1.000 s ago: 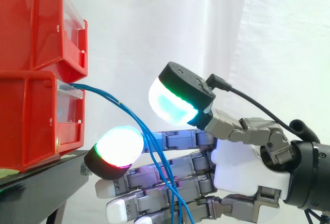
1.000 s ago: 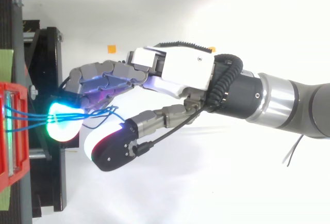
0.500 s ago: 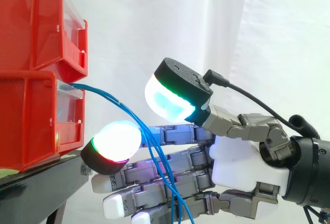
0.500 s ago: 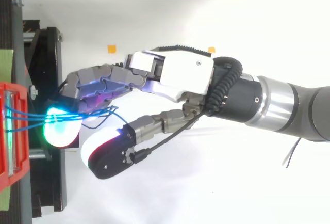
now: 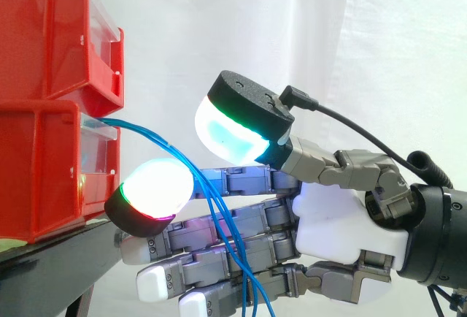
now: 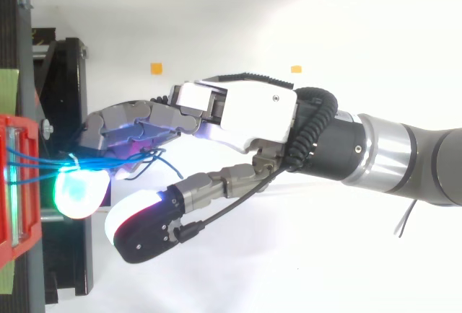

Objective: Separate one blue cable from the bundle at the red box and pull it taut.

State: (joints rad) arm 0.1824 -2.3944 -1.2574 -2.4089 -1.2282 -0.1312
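Observation:
Several thin blue cables (image 5: 165,144) come out of the lower red bin's (image 5: 44,171) front slot and droop down to the right. In the top view the same blue cables (image 6: 35,161) run from the bin (image 6: 10,183) to the hand. My hand (image 5: 343,222) reaches in from the right with straight fingers, just right of the bin. One glowing fingertip (image 5: 155,191) sits right under the cables. The cables cross in front of the fingers and hang down past them. The thumb's cyan-green pad (image 5: 228,131) stands raised above the cables, apart from them. In the top view, the hand (image 6: 245,107) stays open, pinching nothing.
A second red bin (image 5: 51,32) is stacked on top of the lower one. Both rest on a black stand (image 5: 51,262), whose frame (image 6: 61,111) lies just under the fingertips. A white curtain hangs behind.
The hand has moved left toward the bin and risen slightly. Its fingertip now lies closer to the bin under the cables, and the thumb has stayed about as far from the fingers.

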